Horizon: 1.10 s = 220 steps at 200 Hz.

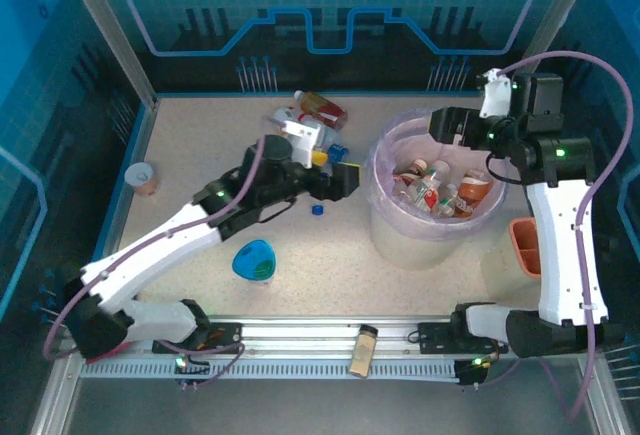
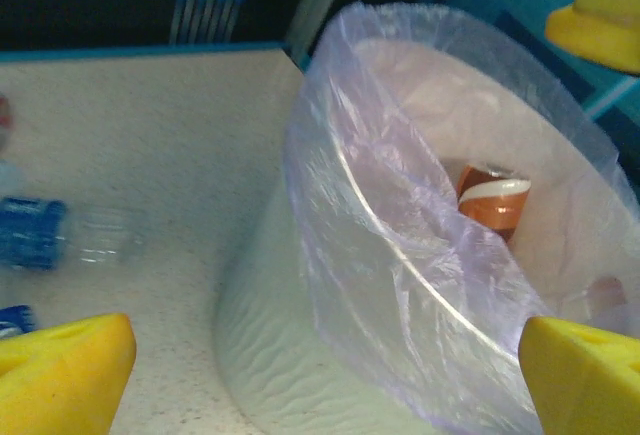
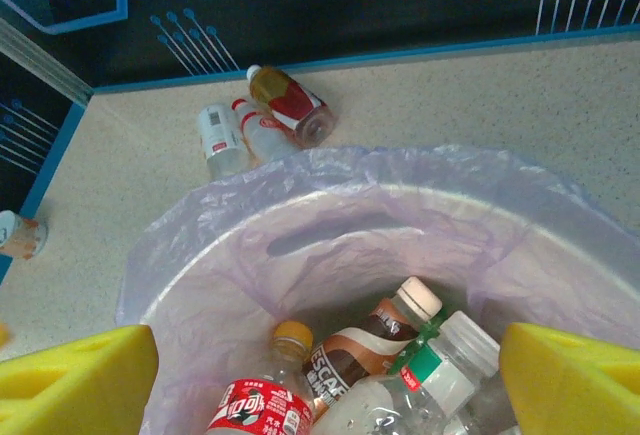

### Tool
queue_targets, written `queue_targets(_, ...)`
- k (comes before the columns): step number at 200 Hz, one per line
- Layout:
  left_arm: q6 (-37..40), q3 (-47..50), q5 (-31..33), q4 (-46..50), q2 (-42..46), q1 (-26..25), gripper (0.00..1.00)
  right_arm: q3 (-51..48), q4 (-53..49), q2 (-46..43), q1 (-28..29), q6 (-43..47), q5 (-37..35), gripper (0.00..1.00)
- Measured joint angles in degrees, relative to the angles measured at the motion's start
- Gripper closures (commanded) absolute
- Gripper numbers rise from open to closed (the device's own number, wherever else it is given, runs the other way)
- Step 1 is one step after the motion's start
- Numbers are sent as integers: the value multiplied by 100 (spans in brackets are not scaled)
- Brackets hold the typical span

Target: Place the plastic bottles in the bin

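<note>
The large round translucent pinkish-white plastic bin (image 1: 388, 217), lined with a thin purplish bag, stands on the right half of the speckled table (image 1: 200, 145). Inside it lie several clear plastic bottles: a red-labelled one with an orange cap (image 3: 262, 405), a brown-labelled one with a white cap (image 3: 365, 350) and a green-and-white-labelled one (image 3: 440, 370). The left gripper (image 1: 345, 180) hangs just left of the bin's rim, its yellow pads (image 2: 60, 375) spread wide with nothing between them. The right gripper (image 1: 447, 127) hovers over the bin's far rim, jaws likewise wide and empty. A cluster of loose bottles (image 3: 262, 120) lies at the far edge of the table, well apart from the bin, and a blue-labelled bottle (image 2: 50, 235) lies on its side to the bin's left.
</note>
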<state>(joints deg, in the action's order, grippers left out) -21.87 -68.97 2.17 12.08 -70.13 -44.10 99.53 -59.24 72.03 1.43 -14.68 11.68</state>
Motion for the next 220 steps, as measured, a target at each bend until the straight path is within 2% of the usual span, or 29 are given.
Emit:
queue_targets(34,-173,229,251,254,358,835,9,122,-72,-11,-39,-2,234,11)
queue_targets(59,-404,444,313,326,-409,1287,11,122,-177,-28,-39,22,358,10)
queue_targets(112,-533,385,299,542,-2599,1325,11,63,-507,-354,-39,258,474,9)
queue_targets(169,-671,-114,295,538,-3729,1307,14,-114,-542,-599,-39,341,678,9)
queue_targets(220,-734,-291,297,518,-4194,1252,32,-382,-527,-603,-39,387,791,10)
